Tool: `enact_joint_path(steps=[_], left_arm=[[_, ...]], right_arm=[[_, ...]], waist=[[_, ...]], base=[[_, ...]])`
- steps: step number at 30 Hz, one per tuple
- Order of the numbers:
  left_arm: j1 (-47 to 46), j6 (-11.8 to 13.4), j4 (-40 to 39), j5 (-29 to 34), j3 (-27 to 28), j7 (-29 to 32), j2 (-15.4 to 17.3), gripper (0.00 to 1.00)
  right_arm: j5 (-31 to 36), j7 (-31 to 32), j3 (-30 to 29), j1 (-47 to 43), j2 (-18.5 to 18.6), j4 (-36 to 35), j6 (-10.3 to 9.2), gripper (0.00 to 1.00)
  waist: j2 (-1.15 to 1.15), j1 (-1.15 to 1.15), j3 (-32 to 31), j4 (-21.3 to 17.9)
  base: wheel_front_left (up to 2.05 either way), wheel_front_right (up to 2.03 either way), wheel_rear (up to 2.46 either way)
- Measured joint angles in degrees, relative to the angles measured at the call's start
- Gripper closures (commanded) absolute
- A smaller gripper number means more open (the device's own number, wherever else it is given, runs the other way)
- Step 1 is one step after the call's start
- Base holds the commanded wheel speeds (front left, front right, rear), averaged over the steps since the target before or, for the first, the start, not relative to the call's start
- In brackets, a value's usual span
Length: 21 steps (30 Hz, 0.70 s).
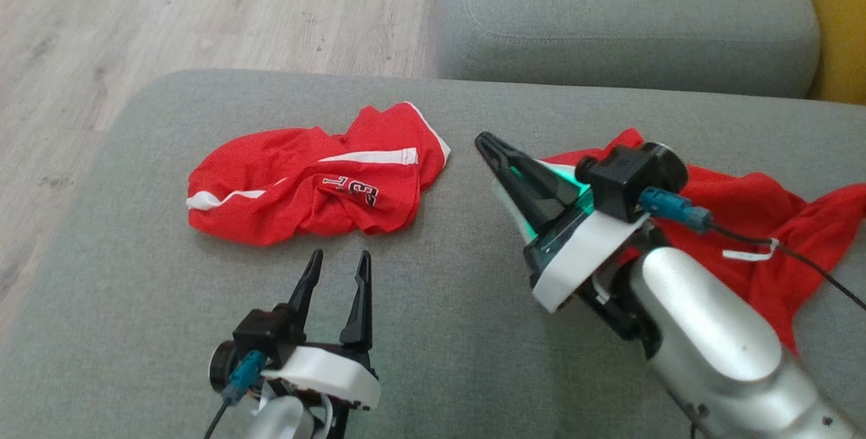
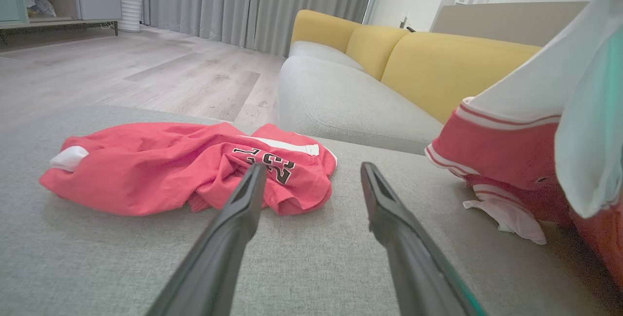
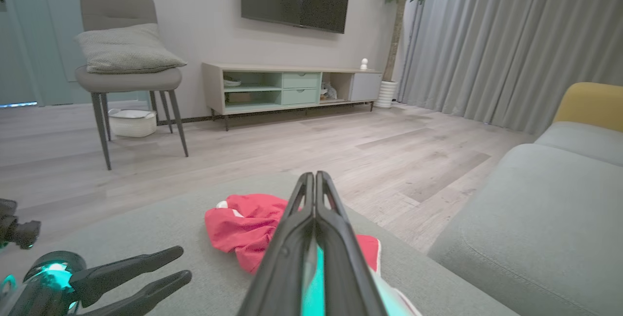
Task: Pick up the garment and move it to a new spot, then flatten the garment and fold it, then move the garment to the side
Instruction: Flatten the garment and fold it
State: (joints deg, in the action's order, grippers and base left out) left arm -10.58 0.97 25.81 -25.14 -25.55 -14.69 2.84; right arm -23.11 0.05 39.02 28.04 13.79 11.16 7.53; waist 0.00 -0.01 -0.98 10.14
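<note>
Grey cushion point(image 1: 440, 331), wide bare stretch up front; red garment point(image 1: 304, 182) just ahead of left gripper point(image 1: 341, 256), jaws apart; right gripper point(image 1: 484, 141) beside it, jaws together.

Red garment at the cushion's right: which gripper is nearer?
Right. The right gripper holds the left edge of that red garment, forearm crossing above it; the left gripper is farther left, facing the numbered garment.

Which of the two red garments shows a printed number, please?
The crumpled garment ahead of the open left gripper; the other garment, partly behind the right arm, shows none.
</note>
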Motion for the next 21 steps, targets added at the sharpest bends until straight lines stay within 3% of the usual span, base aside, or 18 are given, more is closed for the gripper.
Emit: enact_joint_path(steps=[7,16,17,18,21], left_arm=[[0.4,0.0,0.0,0.0,0.3,0.0,0.0,0.0],[0.5,-0.5,-0.1,0.5,1.3,0.0,0.0,0.0],[0.5,-0.5,-0.1,0.6,1.3,0.0,0.0,0.0],[0.5,-0.5,-0.1,0.9,1.4,0.0,0.0,0.0],[0.5,-0.5,-0.1,1.0,1.5,0.0,0.0,0.0]], right_arm=[[-1.2,1.5,5.3,-3.2,-0.8,0.0,0.0,1.0],[-1.3,0.4,14.7,-7.6,-6.3,5.4,0.0,1.0],[-1.6,0.4,15.0,-7.6,-6.6,5.9,0.0,0.2],[-1.9,0.6,15.2,-7.6,-6.9,6.6,0.0,0.0],[-1.9,0.4,15.7,-7.6,-7.3,7.5,0.0,0.0]], waist=[[0.0,0.0,-0.4,0.7],[0.0,0.0,-0.3,1.4],[0.0,0.01,-0.3,1.4],[0.0,0.0,-0.3,1.4],[0.0,0.01,-0.2,1.1]], base=[[0.0,0.0,0.0],[0.0,0.0,0.0],[0.0,0.0,0.0],[0.0,0.0,0.0],[0.0,0.0,0.0]])
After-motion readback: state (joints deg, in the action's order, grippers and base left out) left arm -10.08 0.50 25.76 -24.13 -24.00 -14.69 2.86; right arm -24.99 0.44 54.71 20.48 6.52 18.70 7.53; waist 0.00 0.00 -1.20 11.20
